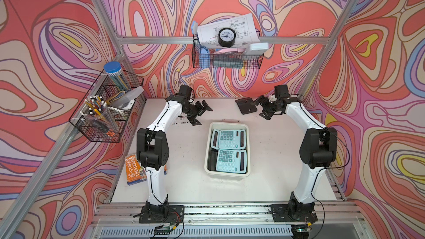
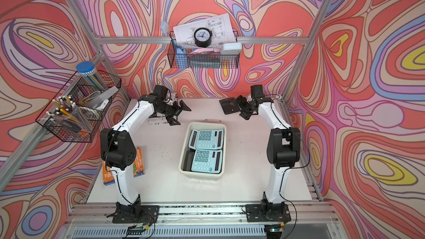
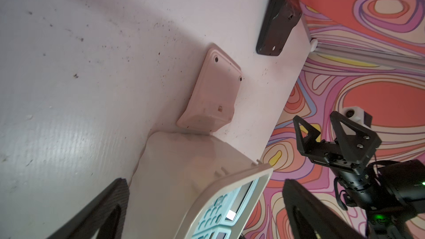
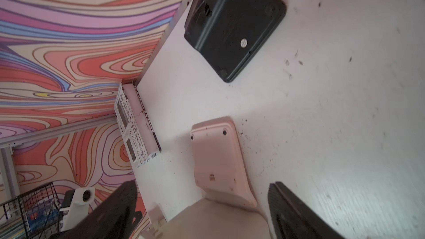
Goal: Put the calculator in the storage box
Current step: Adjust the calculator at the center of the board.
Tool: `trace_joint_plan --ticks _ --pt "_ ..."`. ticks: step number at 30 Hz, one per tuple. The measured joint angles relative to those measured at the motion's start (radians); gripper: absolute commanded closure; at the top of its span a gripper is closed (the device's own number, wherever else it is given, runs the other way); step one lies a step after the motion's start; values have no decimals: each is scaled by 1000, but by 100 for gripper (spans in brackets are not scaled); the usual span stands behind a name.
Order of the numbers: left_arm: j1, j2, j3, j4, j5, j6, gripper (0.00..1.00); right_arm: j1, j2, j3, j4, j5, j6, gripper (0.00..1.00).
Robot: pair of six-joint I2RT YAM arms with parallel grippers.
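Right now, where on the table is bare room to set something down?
Bare table between the storage box and right arm, also between the box and left arm. Crowded along the back: pink calculator, black calculator, left claw, right claw.

Both top views look from high above the arms' base end, down and forward over the whole table (image 1: pixel 184 180), the storage box (image 1: pixel 208 152) lying between the left gripper (image 1: pixel 203 116) and the right gripper (image 1: pixel 261 109). The left wrist camera sits close behind its fingers (image 3: pixel 112 194), looking low along the table past the box corner just ahead toward the right gripper opposite. The right wrist camera sits likewise behind its own fingers (image 4: pixel 289 203); both wrist views share the box's end, the pink calculator (image 3: pixel 216 93) just beyond it and the black calculator (image 3: pixel 279 17) farther ahead.
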Motion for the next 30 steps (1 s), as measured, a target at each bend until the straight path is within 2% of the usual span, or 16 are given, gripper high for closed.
trace_joint_plan --ticks 5,9,14,20,30 --pt "-18 164 79 282 -11 -130 1 -35 173 129 129 19 40 9" --pt "-40 288 144 412 -14 -198 2 -50 303 248 194 20 47 12" --pt "-54 443 288 486 -6 -258 2 -68 484 453 240 8 74 14" --pt "-58 527 369 502 -6 -281 1 -88 667 613 261 -23 122 15" --pt "-58 610 484 496 -3 -317 2 -123 813 760 390 -165 213 18"
